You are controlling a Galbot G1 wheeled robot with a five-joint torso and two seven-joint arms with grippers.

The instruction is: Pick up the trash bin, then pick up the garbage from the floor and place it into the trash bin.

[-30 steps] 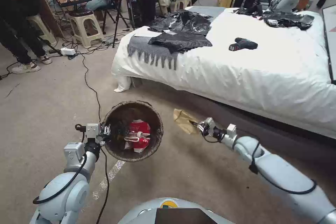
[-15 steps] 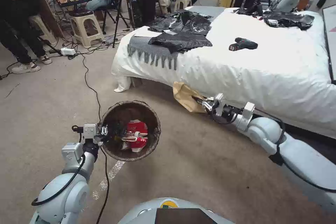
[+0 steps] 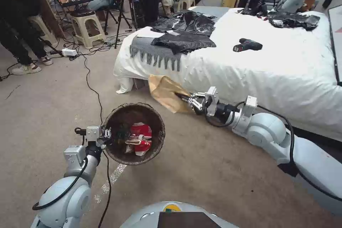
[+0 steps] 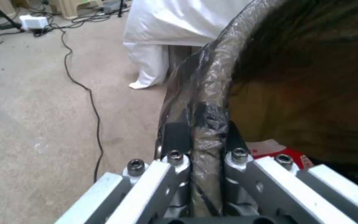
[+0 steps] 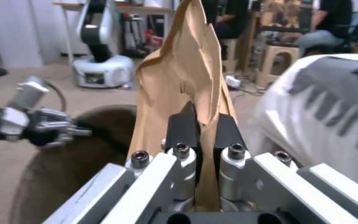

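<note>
Trash bin [image 3: 134, 133] hangs clamped by its rim in the left gripper [image 3: 107, 136]; right gripper [image 3: 187, 100] pinches the brown paper bag [image 3: 165, 92] beside it, needing carry over the opening

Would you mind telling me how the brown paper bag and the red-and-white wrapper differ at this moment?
The brown paper bag is pinched in the right gripper, held off the floor beside the bed; the red-and-white wrapper lies loose inside the trash bin, which the left gripper clamps at the rim. The bag is plain tan and looks larger; the wrapper is printed and crumpled. Both are litter.
</note>
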